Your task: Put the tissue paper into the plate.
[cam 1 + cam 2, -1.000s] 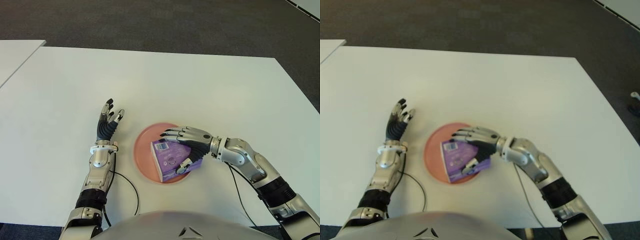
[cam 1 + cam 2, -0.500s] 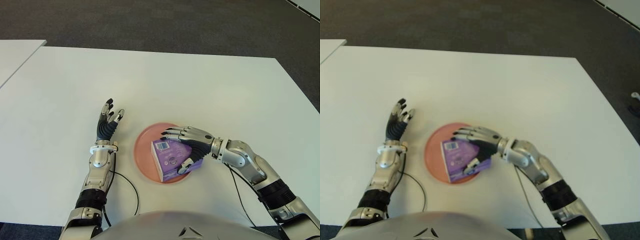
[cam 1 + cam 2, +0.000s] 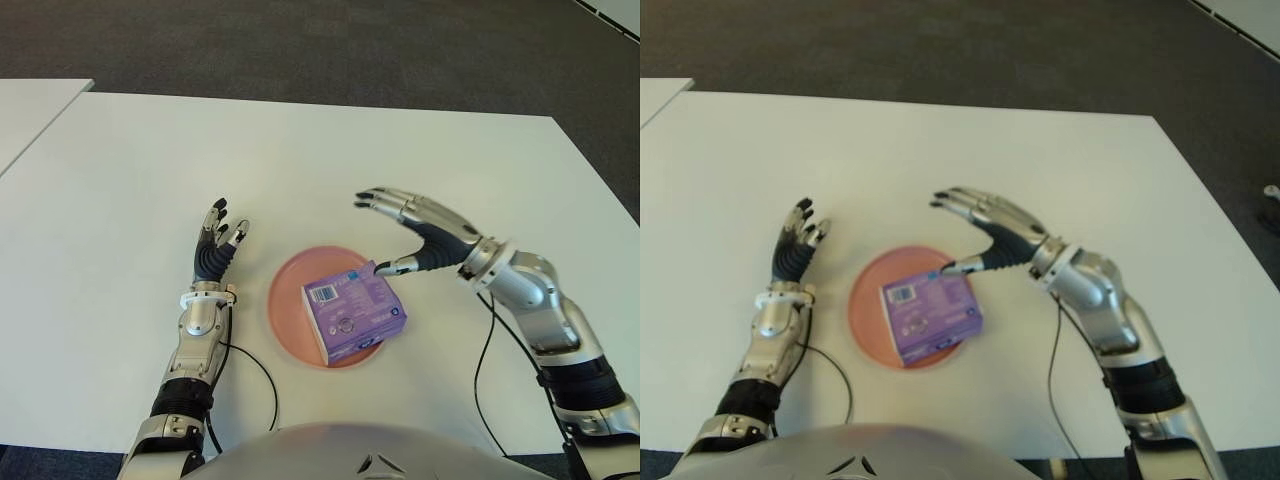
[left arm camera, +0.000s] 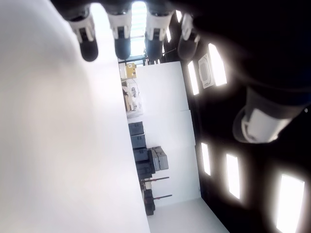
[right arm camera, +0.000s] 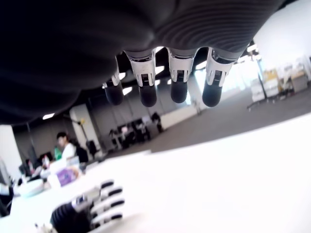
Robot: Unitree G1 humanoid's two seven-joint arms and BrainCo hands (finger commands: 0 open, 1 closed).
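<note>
A purple tissue pack (image 3: 354, 317) lies on the pink plate (image 3: 288, 300) near the table's front edge, overhanging the plate's right rim a little. My right hand (image 3: 412, 235) hovers just above and to the right of the pack, fingers spread and holding nothing; its thumb tip sits close to the pack's far corner. In the right wrist view its fingertips (image 5: 178, 92) stick out straight with nothing between them. My left hand (image 3: 215, 247) shows to the left of the plate, fingers extended and empty.
The white table (image 3: 330, 160) stretches far behind the plate. Black cables (image 3: 262, 372) run from both forearms toward the front edge. A second white table (image 3: 30, 110) stands at the far left, with dark floor beyond.
My right hand has let go of the tissue pack and lifted up and to the right, fingers still spread. The pack stays on the plate. The left hand has not moved.
</note>
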